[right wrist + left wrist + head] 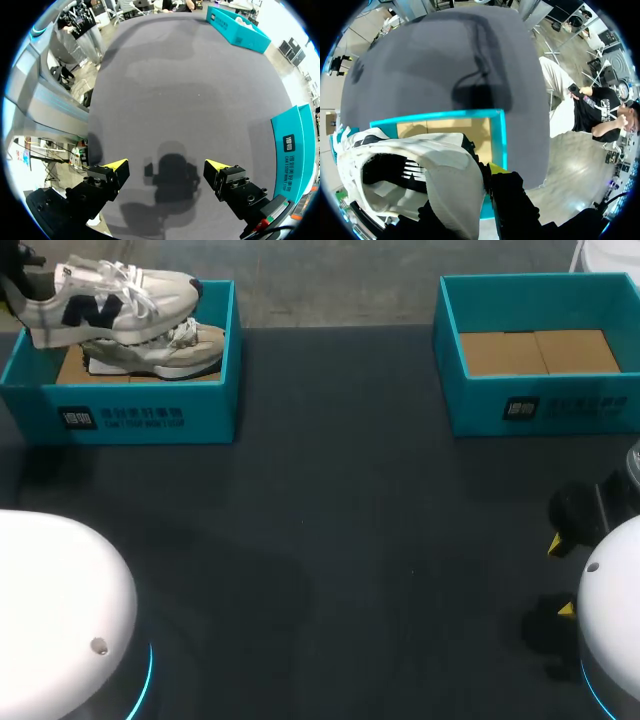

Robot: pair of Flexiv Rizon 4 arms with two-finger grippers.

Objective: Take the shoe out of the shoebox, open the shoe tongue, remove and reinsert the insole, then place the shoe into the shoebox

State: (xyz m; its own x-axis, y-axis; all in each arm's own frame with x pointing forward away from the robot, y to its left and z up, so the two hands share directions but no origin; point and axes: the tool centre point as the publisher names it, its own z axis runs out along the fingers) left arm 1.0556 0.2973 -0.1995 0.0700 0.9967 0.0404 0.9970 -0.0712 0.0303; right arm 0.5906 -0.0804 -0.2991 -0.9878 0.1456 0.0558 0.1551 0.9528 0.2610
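Observation:
A white sneaker with dark side marks (110, 300) hangs tilted above the left teal shoebox (150, 415), with my left gripper (12, 285) shut on its heel end at the far left edge. In the left wrist view the sneaker (410, 170) fills the space by my left gripper (470, 192); one yellow fingertip (497, 168) shows against it, with the shoebox (445, 115) below. A second, beige sneaker (170, 350) lies inside that box. My right gripper (560, 577) stands open and empty over bare table at the right edge, also seen as the right gripper (167, 170) in its wrist view.
A second teal shoebox (540, 405) with brown cardboard on its floor stands at the back right; its wall (295, 145) is beside my right gripper. The dark table (330, 540) stretches between the boxes.

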